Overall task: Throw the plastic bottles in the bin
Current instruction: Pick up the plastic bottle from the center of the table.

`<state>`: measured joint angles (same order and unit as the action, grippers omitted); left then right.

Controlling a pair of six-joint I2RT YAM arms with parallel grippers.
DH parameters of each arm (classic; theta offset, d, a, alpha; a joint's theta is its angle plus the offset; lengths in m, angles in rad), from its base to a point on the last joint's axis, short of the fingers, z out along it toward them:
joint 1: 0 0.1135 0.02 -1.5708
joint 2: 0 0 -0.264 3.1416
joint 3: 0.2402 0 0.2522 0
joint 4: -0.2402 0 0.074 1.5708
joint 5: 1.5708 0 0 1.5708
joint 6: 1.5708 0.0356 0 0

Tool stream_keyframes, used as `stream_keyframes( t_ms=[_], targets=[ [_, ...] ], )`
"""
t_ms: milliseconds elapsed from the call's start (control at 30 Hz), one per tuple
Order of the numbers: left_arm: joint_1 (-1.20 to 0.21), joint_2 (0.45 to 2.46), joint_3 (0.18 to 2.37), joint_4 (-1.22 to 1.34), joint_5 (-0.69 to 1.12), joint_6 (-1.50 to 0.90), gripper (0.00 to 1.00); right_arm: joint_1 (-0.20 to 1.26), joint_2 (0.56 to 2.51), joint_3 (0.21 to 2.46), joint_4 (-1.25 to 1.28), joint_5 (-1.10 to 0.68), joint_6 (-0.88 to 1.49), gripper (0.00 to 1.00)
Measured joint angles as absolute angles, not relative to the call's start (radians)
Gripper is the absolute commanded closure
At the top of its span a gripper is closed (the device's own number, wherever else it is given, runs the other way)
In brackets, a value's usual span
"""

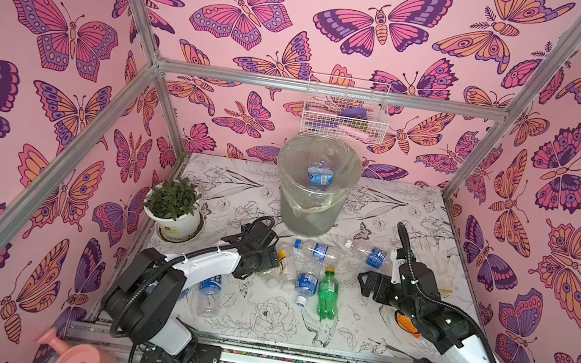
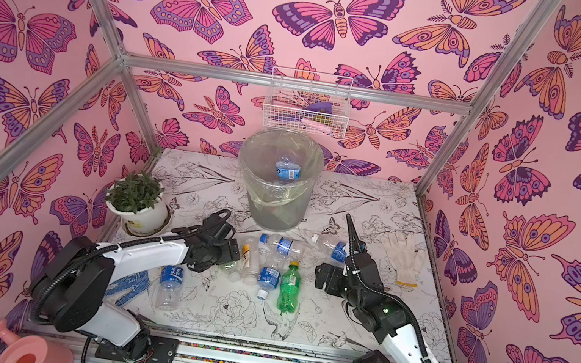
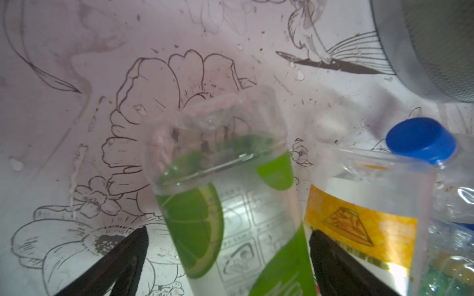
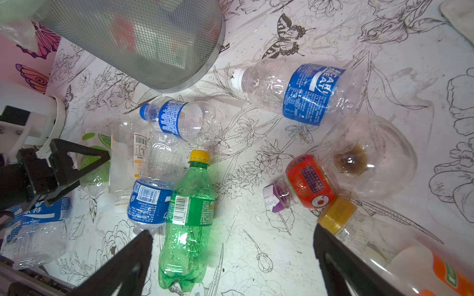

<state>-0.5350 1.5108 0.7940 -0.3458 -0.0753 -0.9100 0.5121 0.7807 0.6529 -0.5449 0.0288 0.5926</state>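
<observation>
Bottles point(image 1: 307, 283) lie in a loose heap at the middle of the table point(image 1: 355, 333), with 1 more near the front-left corner point(image 1: 209, 293). The bin point(image 1: 305, 217) stands at the middle of the rear edge, and 1 blue-labelled bottle point(image 1: 319, 176) shows inside it. The step in hand looks like a pick by the left arm. The left gripper point(image 3: 228, 232) is low over the heap's left side, jaws wide, 1 finger on each side of a clear lime bottle point(image 3: 230, 179). Whether the fingers touch it I cannot tell. A yellow-labelled bottle point(image 3: 359, 230) lies just beside it, close against the far finger. The right gripper point(image 4: 232, 230) hangs over the heap's right side, also wide and holding nothing, with a green bottle point(image 4: 189, 217) and a red bottle point(image 4: 305, 183) below it. The next move likely calls for the left jaws to close on the lime bottle's body alone, without catching its neighbour, then a lift clear of the heap, a carry toward the rear edge, and a release above the bin's rim. Most of the task seems left to do.
</observation>
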Motion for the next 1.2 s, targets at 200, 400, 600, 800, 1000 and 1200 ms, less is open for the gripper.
stream_keyframes(
  t_ms=[200, 400, 600, 800, 1000, 1200],
  targets=[
    [-0.534, 1.547, 0.795, -0.318, -0.071, -0.918, 0.04, 0.512, 0.781, 0.653, -0.542, 0.02, 0.599, 0.01],
    [-0.53, 1.558, 0.797, -0.298, -0.075, -0.923, 0.15, 0.512, 0.783, 0.65, -0.54, 0.007, 0.603, 0.01],
    [-0.529, 1.562, 0.794, -0.284, -0.071, -0.928, 0.5, 0.512, 0.779, 0.645, -0.539, 0.002, 0.605, 0.01],
    [-0.529, 1.533, 0.792, -0.286, -0.071, -0.915, 0.95, 0.512, 0.77, 0.643, -0.538, -0.001, 0.606, 0.01],
    [-0.529, 1.48, 0.789, -0.31, -0.075, -0.899, 1.0, 0.512, 0.765, 0.637, -0.538, -0.001, 0.61, 0.01],
    [-0.529, 1.395, 0.795, -0.348, -0.08, -0.888, 1.0, 0.512, 0.763, 0.637, -0.538, -0.001, 0.622, 0.01]
  ],
)
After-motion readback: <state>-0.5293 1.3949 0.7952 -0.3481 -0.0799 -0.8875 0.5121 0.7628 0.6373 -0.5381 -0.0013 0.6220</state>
